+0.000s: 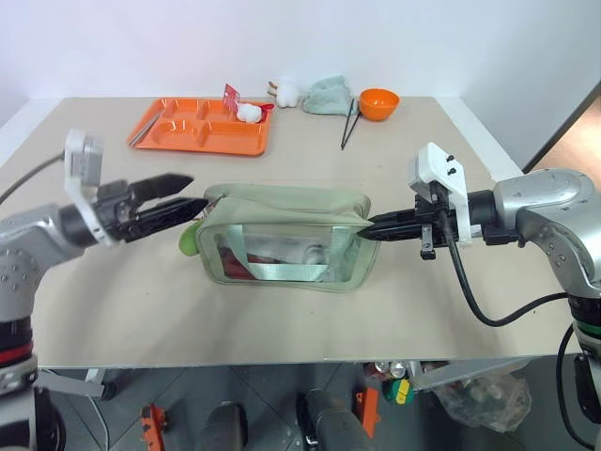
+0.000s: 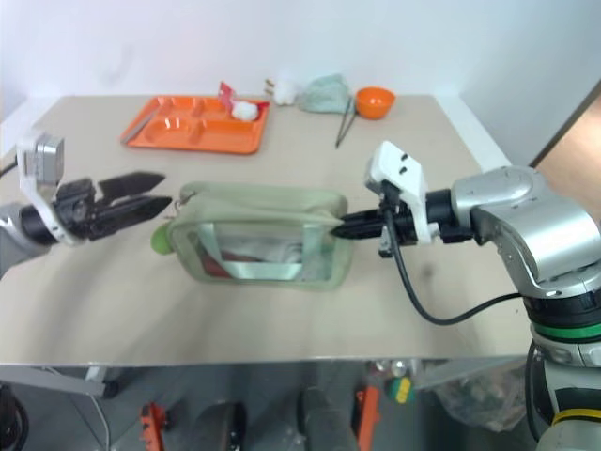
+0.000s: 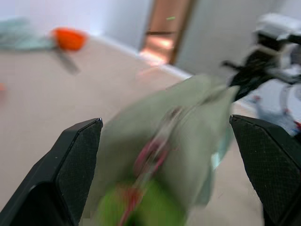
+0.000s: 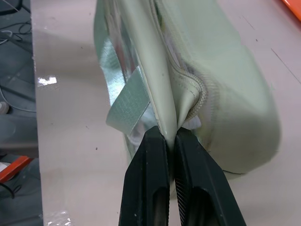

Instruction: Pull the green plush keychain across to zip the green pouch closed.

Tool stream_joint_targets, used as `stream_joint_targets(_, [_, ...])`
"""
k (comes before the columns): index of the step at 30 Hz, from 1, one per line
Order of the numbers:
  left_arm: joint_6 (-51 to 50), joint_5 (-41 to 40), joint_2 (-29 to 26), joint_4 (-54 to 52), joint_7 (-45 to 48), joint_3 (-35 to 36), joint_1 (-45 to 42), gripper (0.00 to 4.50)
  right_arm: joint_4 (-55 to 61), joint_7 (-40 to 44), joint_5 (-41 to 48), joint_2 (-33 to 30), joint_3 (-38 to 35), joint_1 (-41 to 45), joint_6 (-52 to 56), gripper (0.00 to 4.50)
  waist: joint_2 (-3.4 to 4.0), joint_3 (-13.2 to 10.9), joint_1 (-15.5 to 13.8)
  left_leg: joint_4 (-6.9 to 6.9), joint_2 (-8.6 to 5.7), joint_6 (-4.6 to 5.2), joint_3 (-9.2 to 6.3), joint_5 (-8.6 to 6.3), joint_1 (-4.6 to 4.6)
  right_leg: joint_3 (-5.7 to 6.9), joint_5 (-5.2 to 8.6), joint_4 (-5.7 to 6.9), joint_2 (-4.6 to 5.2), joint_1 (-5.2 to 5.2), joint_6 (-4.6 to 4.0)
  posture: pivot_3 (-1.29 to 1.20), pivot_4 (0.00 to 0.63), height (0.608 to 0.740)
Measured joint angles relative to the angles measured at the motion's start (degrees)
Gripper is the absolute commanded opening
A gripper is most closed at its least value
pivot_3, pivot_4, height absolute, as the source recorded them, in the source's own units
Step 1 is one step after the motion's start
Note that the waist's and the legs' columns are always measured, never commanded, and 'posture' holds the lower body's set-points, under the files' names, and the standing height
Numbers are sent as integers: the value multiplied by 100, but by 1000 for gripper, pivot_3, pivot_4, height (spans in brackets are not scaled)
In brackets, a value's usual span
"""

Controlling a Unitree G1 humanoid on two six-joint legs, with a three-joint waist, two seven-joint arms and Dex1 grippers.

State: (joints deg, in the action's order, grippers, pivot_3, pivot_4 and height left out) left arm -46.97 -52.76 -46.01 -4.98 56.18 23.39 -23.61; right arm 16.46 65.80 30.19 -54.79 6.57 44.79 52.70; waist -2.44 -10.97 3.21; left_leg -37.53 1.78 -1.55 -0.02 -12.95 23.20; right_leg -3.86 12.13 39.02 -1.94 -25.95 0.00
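Note:
The green pouch (image 1: 286,235) lies mid-table with its clear window toward me and a webbing strap across the front. The green plush keychain (image 1: 189,240) hangs at the pouch's left end, a lime fuzzy blob on a pinkish ring (image 3: 146,160). My left gripper (image 1: 199,192) is open just left of that end, slightly above the keychain, and the left wrist view shows the pouch end and keychain (image 3: 141,212) ahead of and between its fingers (image 3: 70,174). My right gripper (image 4: 170,134) is shut on the fabric seam at the pouch's right end (image 1: 362,230).
An orange tray (image 1: 199,127) sits at the back left with a small white item on it. An orange bowl (image 1: 378,101), a pale mint cloth (image 1: 327,94), a white plush (image 1: 286,90) and a dark pair of sticks (image 1: 349,124) lie along the back. The table's front edge (image 1: 282,362) is close.

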Motion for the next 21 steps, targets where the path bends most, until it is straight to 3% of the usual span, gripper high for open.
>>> stream_joint_targets(4, [47, -21, -39, -31, -176, 429, 255, 4500, -4, 2, -10, 25, 1, -44, -9, 20, -2, 1, -2, -1, -2, 0, 6, 0, -7, -4, -1, 0, 2, 5, 1, 0, 150, 740])
stream_joint_targets(14, [-346, -508, -466, -1059, -116, 838, 1282, 4500, -117, 7, -132, 236, 81, -41, -157, 20, -4, 3, 105, 7, 8, 0, 6, 0, -15, -7, 1, 1, -6, 4, -7, 0, 150, 740])
stream_joint_targets(21, [-292, -396, -511, -1073, -51, 1020, 1853, 4500, -160, 10, -228, 302, 112, -42, -220, 20, -6, 4, 111, 4, 9, 0, 8, 0, -24, -5, 1, 2, -11, 9, -23, 0, 150, 740])
